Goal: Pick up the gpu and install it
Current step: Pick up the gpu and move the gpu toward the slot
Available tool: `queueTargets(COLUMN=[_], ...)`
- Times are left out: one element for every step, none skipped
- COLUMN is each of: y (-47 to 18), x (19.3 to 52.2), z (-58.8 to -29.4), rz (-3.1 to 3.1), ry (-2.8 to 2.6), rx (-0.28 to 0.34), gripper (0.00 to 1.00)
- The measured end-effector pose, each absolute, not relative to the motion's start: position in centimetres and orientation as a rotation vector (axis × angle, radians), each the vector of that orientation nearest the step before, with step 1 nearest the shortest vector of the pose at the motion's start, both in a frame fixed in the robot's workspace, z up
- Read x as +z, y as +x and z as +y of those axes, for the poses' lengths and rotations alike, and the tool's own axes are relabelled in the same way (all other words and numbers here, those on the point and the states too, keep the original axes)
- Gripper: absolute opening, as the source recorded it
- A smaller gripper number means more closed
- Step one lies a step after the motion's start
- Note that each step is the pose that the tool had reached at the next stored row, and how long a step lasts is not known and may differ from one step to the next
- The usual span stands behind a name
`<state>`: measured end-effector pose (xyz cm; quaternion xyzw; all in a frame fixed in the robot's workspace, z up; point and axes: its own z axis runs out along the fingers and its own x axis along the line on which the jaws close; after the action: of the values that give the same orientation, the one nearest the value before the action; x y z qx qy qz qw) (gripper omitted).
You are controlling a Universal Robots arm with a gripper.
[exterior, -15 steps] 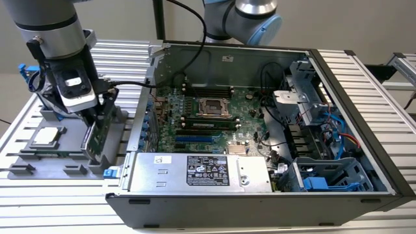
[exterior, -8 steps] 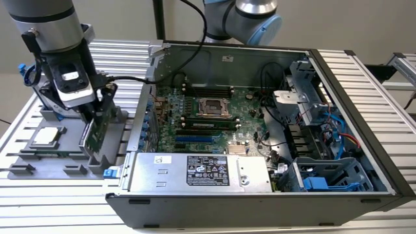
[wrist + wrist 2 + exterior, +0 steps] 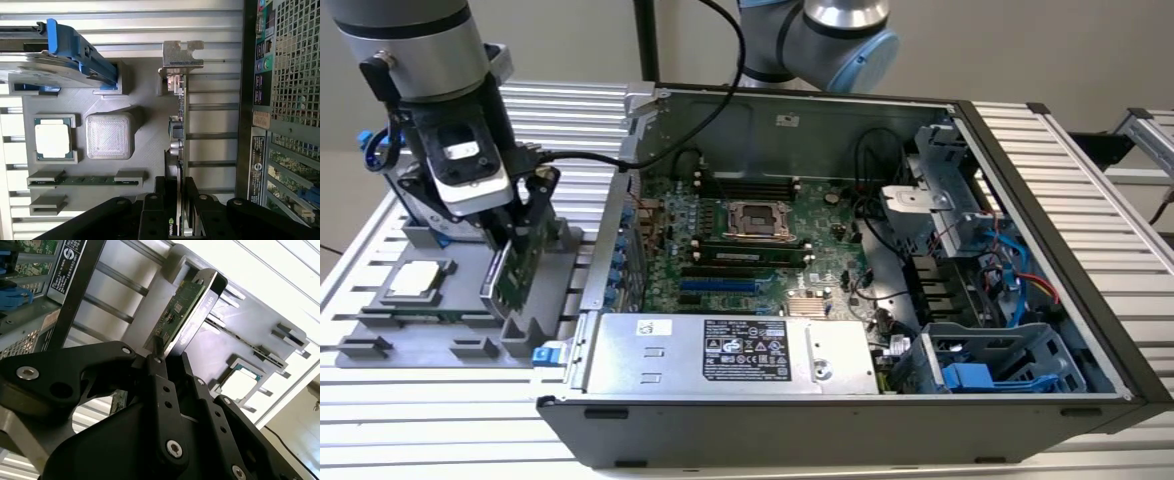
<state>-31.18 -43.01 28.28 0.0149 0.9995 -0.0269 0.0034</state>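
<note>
Here's the gripper (image 3: 520,235), down over the grey holder tray (image 3: 400,345) on the exterior view's left of the open computer case (image 3: 854,420). The gpu (image 3: 178,125) stands on edge in its slot there, with its silver bracket (image 3: 181,55) at the far end. In both wrist views the claw is pinched narrow on the card's upper edge, with fingers (image 3: 159,385) on each face. It looks stiff and light but fragile, best held by board edge and shroud, clear of the contacts.
</note>
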Motion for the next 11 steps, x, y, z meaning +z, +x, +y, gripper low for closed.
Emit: queueTargets(y=[-31.18,-31.18,-31.18,-31.18,-31.18,-31.18,-31.18,-31.18,-31.18,-31.18,-31.18], x=[28.29,28.29,28.29,28.30,28.30,28.30,28.31,28.37,28.44,28.54,28.67], z=[-43.01,-43.01,-43.01,-43.01,-43.01,-43.01,-43.01,-43.02,-43.02,-43.01,-43.01], rz=[3.133,3.133,3.133,3.133,3.133,3.133,3.133,3.134,3.134,3.133,3.133], ry=[0.047,0.047,0.047,0.047,0.047,0.047,0.047,0.047,0.047,0.047,0.047], rx=[-0.084,-0.084,-0.084,-0.084,-0.084,-0.084,-0.084,-0.085,-0.085,-0.085,-0.085], gripper=[0.00,0.00,0.00,0.00,0.00,0.00,0.00,0.00,0.00,0.00,0.00])
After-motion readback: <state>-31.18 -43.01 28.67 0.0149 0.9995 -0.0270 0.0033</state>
